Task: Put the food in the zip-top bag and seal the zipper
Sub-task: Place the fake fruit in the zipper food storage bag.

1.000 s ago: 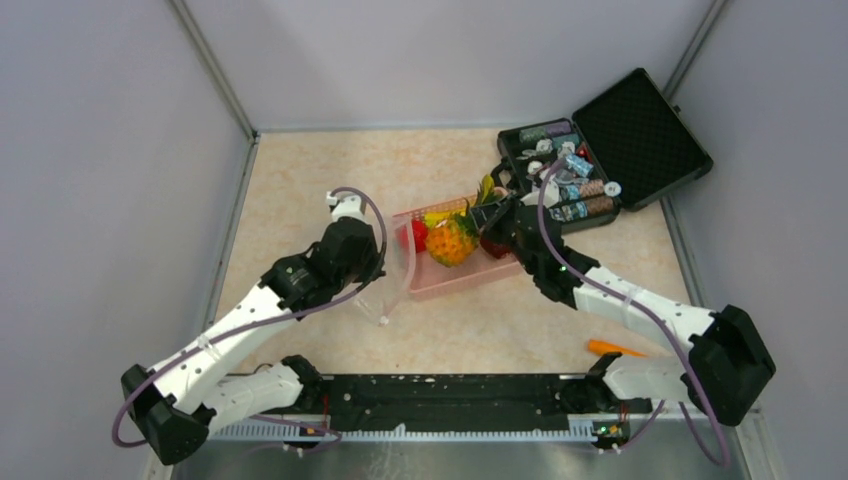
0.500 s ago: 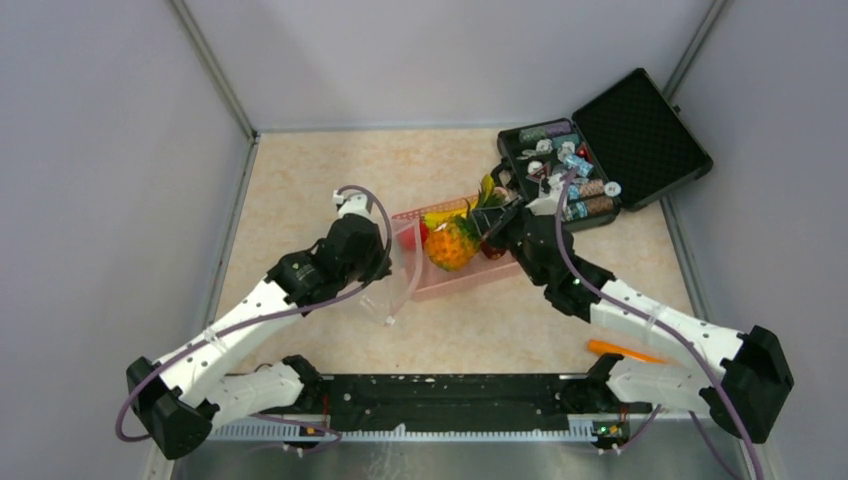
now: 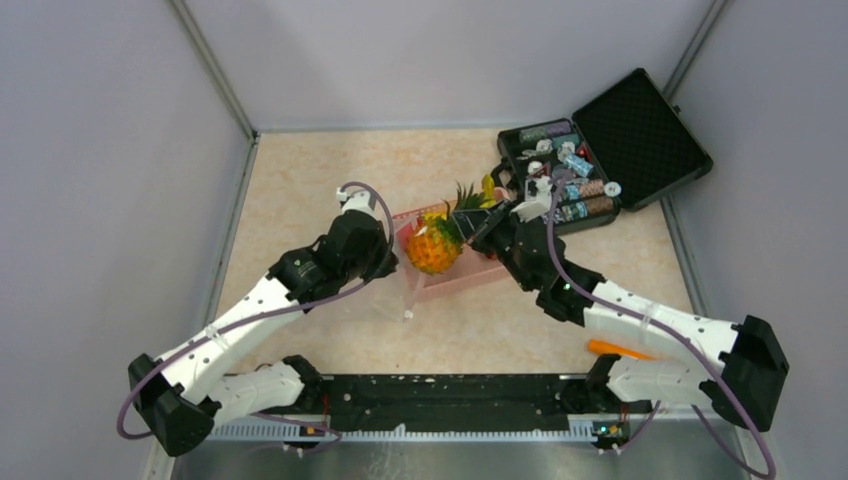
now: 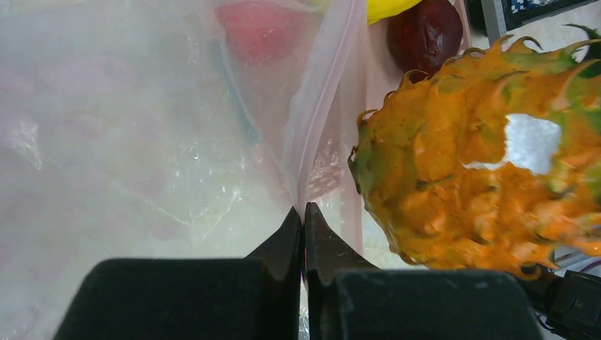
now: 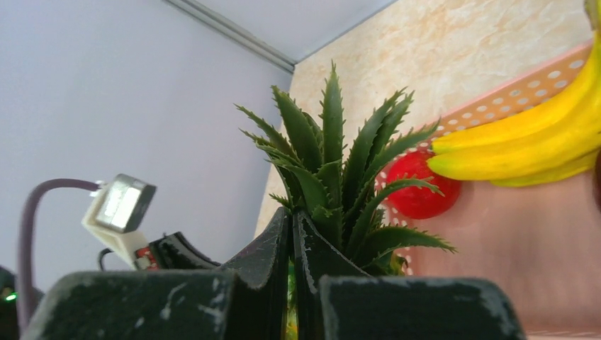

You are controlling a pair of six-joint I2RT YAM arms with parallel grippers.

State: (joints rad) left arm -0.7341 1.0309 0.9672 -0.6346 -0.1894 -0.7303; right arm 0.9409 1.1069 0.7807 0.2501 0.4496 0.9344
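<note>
A beige, marbled table (image 3: 300, 180) lies between plain grey walls (image 3: 100, 150) with metal rails at the corners; an orange stick (image 3: 615, 349) lies on it by the right arm's base, well apart from both sets of fingers.

Behind the right gripper (image 3: 470, 222) a black case (image 3: 640, 130) stands open, its lid foam-lined, its tray full of small trinkets (image 3: 560, 170); under and beside those fingers sits the pink basket (image 3: 470, 275), a shallow tray of perforated plastic; in it, beyond the fingertips in the right wrist view, lie the banana (image 5: 538, 142) and the red fruit (image 5: 422, 188); the maroon fruit (image 4: 425, 32) lies beside the banana.

The left gripper (image 4: 303, 212) is closed, its black tips pinching the edge of the bag (image 4: 142, 142) at the zipper (image 4: 322, 106); the bag spreads to the left of these fingers, clear, crinkly and glinting; the zipper is a thin pale-pink strip running up from the pinch; the red fruit shows blurred through the film.

The right gripper is clamped on the leaves (image 5: 333, 163) of the pineapple (image 4: 475, 163); the leaves are stiff, spiky and green, fanning above the fingertips; the body hangs below them, bumpy, orange-yellow with green flecks, just right of the left fingertips and the zipper, over the basket's left end; whether any part is inside the bag's mouth cannot be told.
</note>
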